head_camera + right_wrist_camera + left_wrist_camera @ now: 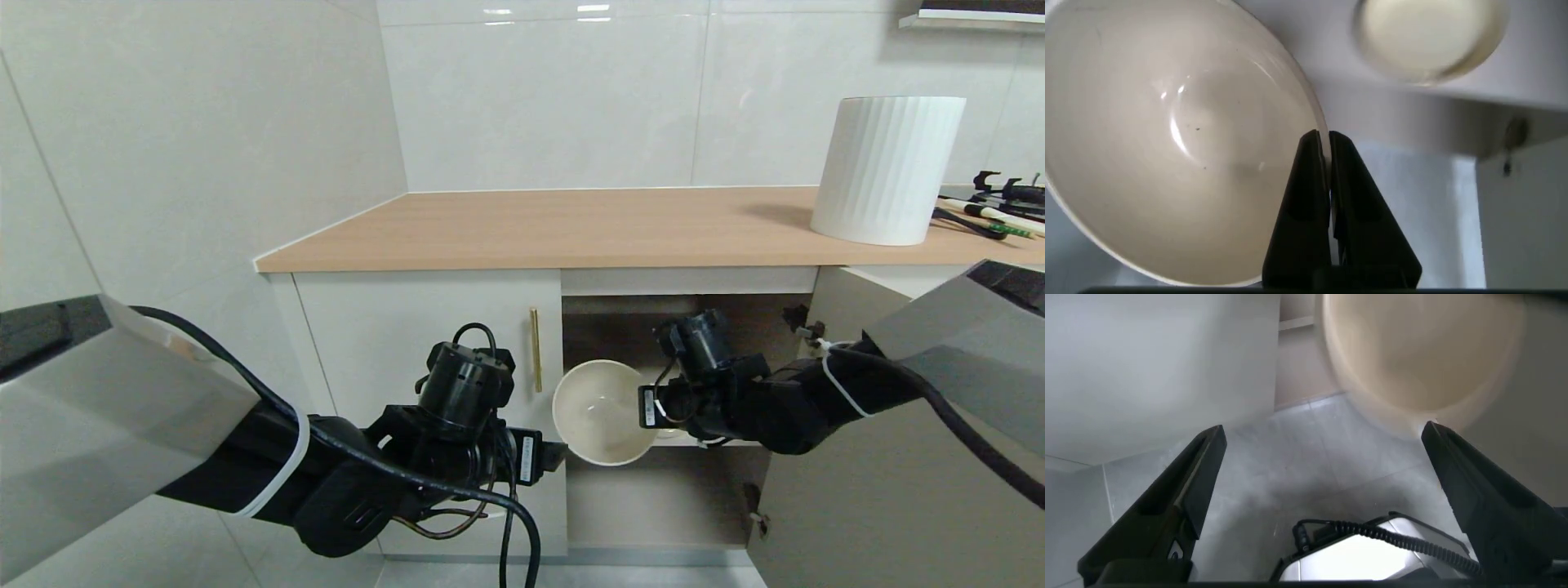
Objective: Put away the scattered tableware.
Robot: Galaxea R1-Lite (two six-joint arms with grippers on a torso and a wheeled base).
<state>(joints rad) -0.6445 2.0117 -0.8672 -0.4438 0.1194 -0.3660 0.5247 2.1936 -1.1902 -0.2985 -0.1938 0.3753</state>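
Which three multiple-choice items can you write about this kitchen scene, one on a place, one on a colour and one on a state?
1. Where does the white ribbed container stand?
A. in a sink
B. on the wooden countertop
C. on a chair

2. What colour is the bowl in the right gripper?
A. cream
B. red
C. black

3. How is the left gripper?
A. shut on a spoon
B. shut on a plate
C. open and empty

Answers: 1 B, it rests on the right part of the wooden countertop; 2 A, its inside shows cream in the head view; 3 C, its fingers stand wide apart with nothing between them.
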